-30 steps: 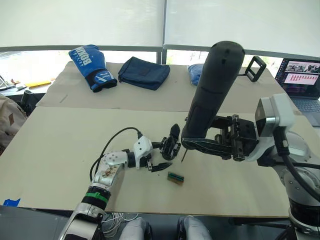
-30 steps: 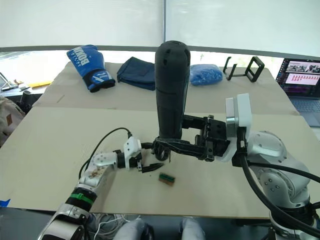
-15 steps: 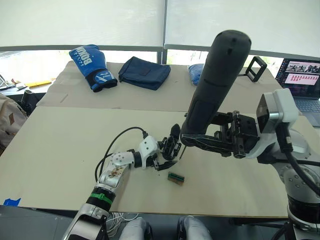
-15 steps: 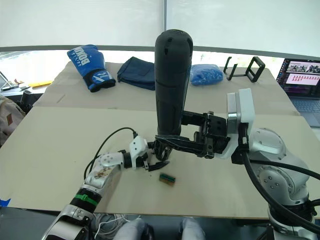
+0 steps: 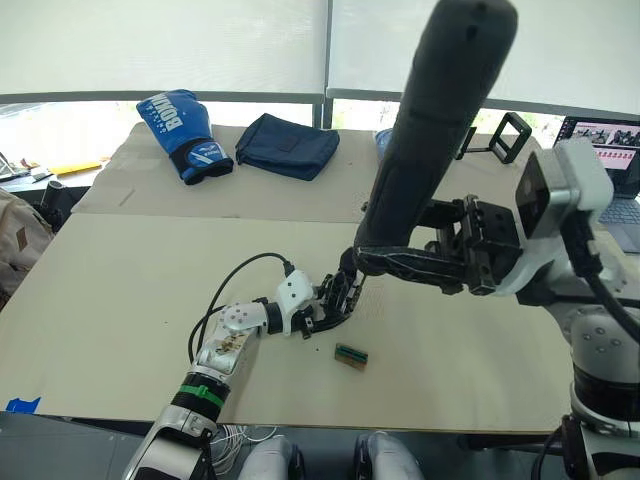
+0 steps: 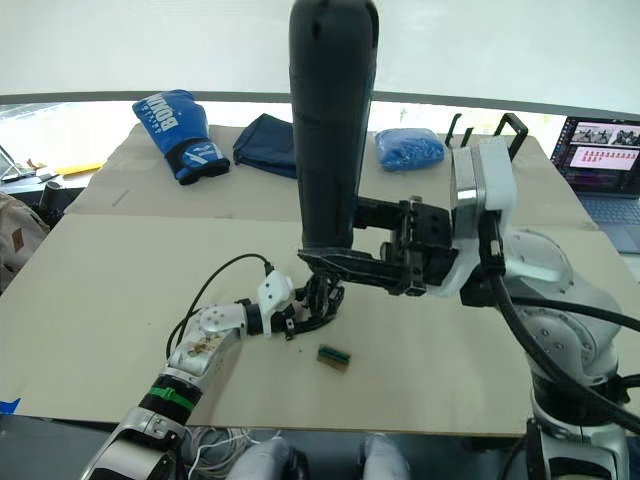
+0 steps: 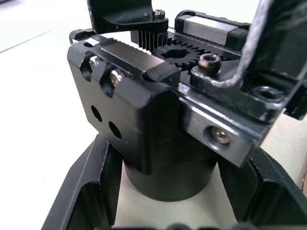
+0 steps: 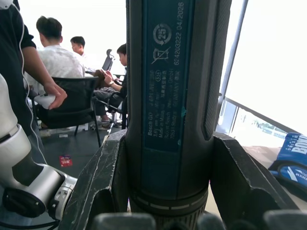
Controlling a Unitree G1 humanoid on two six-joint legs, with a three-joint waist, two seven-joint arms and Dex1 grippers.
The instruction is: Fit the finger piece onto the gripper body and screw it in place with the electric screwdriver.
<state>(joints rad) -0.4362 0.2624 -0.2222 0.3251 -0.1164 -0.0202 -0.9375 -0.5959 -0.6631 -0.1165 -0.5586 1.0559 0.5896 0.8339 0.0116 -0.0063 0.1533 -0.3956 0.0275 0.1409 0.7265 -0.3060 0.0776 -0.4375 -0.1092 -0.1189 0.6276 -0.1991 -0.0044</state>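
screwdriver [image 8: 172, 96] label "Bosch GO", right gripper [image 6: 345, 268] jaws clamped on it

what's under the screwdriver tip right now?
The gripper body, with the left gripper around its round base, fingers either side in the left wrist view. The right gripper holds the electric screwdriver upright above it. Bit, screw and finger piece are hidden.

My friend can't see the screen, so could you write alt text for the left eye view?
The right hand holds a tall black screwdriver upright over a small black gripper body, which the left hand steadies on a tan table. A small green block lies nearby.
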